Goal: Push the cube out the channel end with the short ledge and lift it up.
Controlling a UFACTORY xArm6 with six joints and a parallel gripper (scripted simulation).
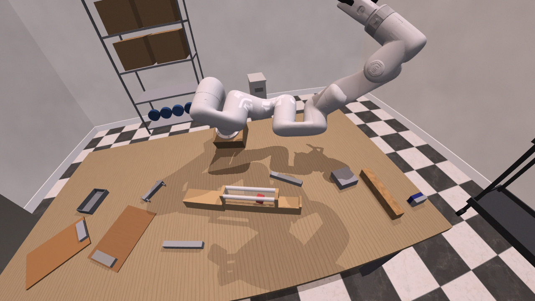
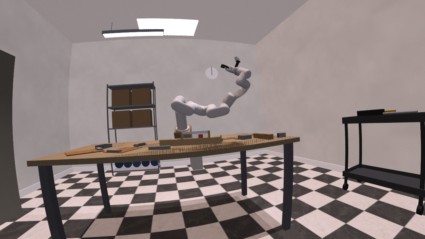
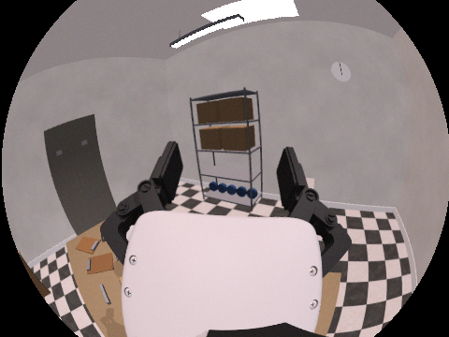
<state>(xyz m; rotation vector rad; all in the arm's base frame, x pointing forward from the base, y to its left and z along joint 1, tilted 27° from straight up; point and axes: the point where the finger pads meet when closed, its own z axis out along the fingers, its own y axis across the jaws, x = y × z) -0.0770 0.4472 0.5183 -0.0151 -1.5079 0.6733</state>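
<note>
Near edge of the wooden desk (image 1: 336,258): a flat grey bar (image 1: 182,244), with two thin brown boards (image 1: 123,235) to its left.

Mid-desk: the long wooden channel (image 1: 243,204), topped by two pale rails; the small red cube (image 1: 260,198) sits inside it, right of centre. The channel's right end carries a short ledge with a raised lip (image 1: 299,202).

Beyond it: a grey block (image 1: 344,177) and a wooden beam (image 1: 381,192).

Far side: the white arm (image 1: 239,106) rises from its base; its black gripper (image 3: 227,178) is high above the desk, fingers spread fully, holding nothing, facing a metal shelf rack (image 3: 194,131).
</note>
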